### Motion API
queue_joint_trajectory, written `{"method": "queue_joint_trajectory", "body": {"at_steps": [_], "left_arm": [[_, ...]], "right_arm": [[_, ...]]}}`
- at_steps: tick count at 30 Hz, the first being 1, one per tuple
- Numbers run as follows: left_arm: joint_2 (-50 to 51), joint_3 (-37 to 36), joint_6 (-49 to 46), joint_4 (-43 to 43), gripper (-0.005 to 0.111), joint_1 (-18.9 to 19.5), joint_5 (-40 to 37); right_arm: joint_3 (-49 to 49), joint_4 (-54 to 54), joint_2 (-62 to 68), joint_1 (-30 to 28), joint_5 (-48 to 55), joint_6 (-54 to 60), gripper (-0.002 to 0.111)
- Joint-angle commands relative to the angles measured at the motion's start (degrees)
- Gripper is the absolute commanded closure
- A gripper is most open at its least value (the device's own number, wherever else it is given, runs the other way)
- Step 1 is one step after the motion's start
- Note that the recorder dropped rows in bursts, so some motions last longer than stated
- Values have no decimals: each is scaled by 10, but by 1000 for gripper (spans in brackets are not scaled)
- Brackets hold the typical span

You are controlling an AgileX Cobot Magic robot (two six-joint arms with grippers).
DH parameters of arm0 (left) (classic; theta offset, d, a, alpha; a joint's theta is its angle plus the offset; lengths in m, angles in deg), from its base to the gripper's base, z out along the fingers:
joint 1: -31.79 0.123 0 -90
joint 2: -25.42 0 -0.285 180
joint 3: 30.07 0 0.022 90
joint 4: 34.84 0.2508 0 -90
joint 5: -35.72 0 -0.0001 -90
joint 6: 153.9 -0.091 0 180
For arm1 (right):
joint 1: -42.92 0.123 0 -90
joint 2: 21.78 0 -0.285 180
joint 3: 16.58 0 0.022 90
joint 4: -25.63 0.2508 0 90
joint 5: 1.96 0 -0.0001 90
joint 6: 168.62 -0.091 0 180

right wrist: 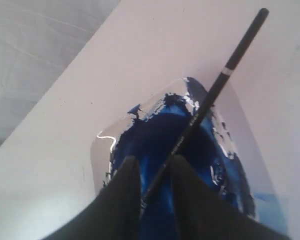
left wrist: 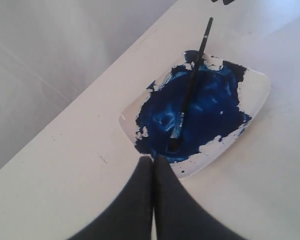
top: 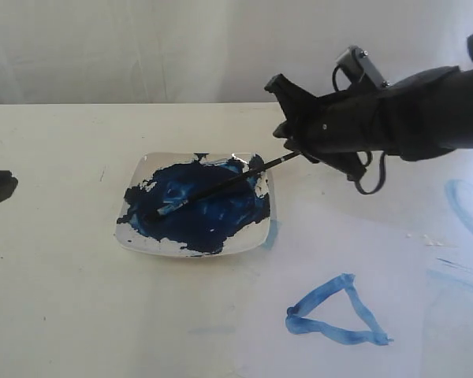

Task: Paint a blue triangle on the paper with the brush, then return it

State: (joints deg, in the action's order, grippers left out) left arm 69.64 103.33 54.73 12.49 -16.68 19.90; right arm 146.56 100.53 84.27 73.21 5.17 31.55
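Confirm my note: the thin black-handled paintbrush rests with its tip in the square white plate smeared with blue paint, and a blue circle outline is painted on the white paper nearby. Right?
Not quite: the painted shape is a blue triangle outline, three uneven strokes, not a circle. The exterior view shows it on the white paper. The rest holds: the black-handled paintbrush rests with its tip in the square white plate smeared with blue paint.

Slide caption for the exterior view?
Blue triangle painted on the paper; brush lying in the paint plate, right gripper open at its handle.

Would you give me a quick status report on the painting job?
Left gripper shut, empty. Right gripper open beside brush. Brush rests on plate; triangle painted. Nothing in the way.
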Motion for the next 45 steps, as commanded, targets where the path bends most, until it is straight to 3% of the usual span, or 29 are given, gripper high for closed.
{"method": "queue_joint_trajectory", "body": {"at_steps": [1,11,16,21,24,40,42,45], "left_arm": [[-5,-25,47,-22,107,-4,57],[-5,-67,59,-174,107,-4,89],[-5,-79,53,-147,107,-4,137],[-5,-79,-31,-102,107,-2,95],[-5,-79,-33,-102,107,-2,67],[-5,-79,-31,-105,107,-2,73],[-11,-82,-31,-105,107,12,76],[-27,-108,-31,-105,107,76,158]], "right_arm": [[-78,-113,-90,-1,7,20,90],[-233,-164,-312,-1,-38,113,102],[-283,-167,-395,-1,-39,218,105],[-317,-168,-432,-1,-96,339,105],[-324,-161,-432,-1,-144,342,105],[-324,-159,-433,-1,-145,336,105],[-324,-159,-433,-1,-145,336,105],[-324,-159,-433,-1,-148,336,105]]}}
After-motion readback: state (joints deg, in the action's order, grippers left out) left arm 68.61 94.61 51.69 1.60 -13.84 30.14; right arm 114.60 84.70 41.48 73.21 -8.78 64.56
